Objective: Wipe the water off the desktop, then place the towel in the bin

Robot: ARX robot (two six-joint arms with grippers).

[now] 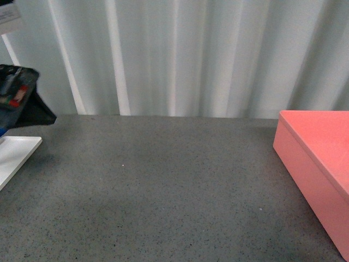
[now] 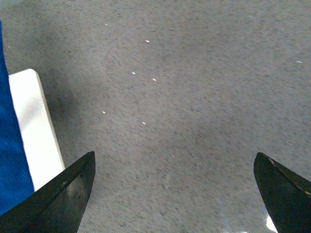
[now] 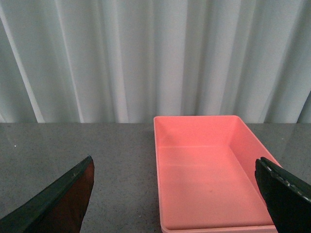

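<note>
The dark grey speckled desktop (image 1: 163, 180) fills the front view. The salmon-pink bin (image 1: 305, 164) stands at its right edge. In the right wrist view the bin (image 3: 194, 131) is empty, and my right gripper (image 3: 173, 160) hangs open above its near end. The blue towel (image 2: 9, 145) shows only as a strip at the edge of the left wrist view, lying on the white board (image 2: 36, 131). My left gripper (image 2: 174, 156) is open and empty above bare desktop (image 2: 194, 97) beside the board. A few small bright specks (image 2: 133, 73) lie on the desktop there.
The flat white board (image 1: 13, 155) lies at the desktop's left edge. Part of my left arm (image 1: 19, 98), dark, hangs above it. A white pleated curtain (image 1: 180, 54) closes off the back of the desktop.
</note>
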